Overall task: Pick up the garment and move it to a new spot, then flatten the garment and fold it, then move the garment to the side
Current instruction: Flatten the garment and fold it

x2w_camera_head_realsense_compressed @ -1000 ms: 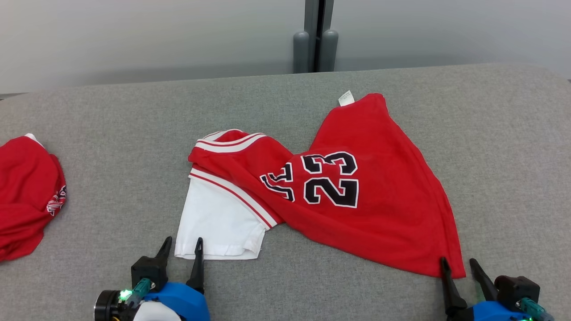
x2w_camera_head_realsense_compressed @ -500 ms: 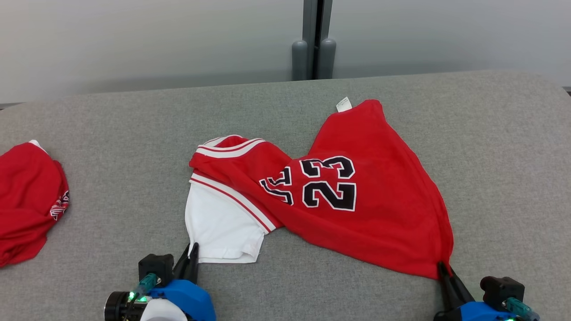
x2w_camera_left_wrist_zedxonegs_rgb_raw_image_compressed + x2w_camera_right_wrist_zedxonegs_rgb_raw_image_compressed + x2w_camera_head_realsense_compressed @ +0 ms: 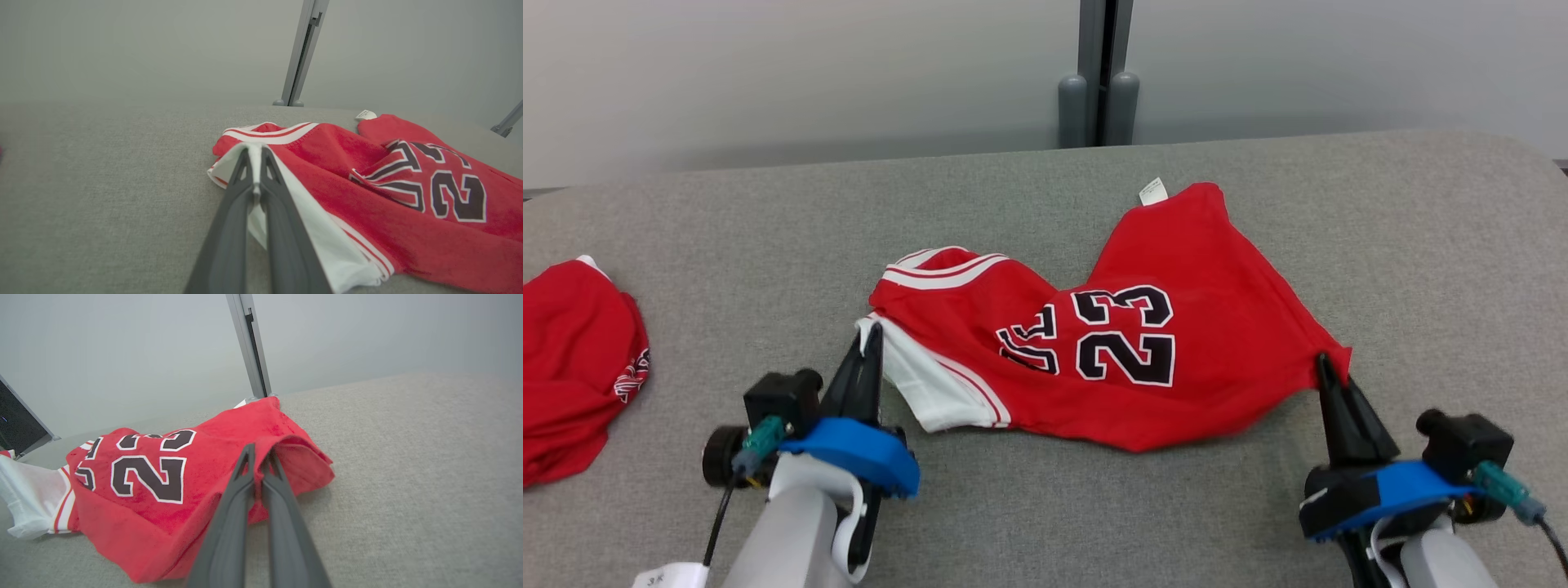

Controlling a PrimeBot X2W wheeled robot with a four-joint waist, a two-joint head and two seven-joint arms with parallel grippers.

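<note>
Head view: garment (image 3: 1176, 269) spans left-to-right, its 23 (image 3: 1125, 335) lying sideways.

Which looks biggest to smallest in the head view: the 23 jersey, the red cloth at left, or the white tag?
Largest: 23 jersey.
Then the red cloth, though the picture's edge cuts it off.
Smallest: white tag.

- Jersey (image 3: 1217, 327): soft red cloth, a bit fuzzy, with a white cloth part at lower left.
- Numbers (image 3: 1127, 335): flat black print, smooth.
- Tag (image 3: 1152, 191): thin white cloth or paper.
- Table (image 3: 1045, 188): grey woven cloth, rough and matt.
- Fingers (image 3: 226, 237): dark matt plastic.
- Blue ring (image 3: 849, 453): smooth plastic.
- Post (image 3: 1090, 49), top middle: smooth grey metal.
</note>
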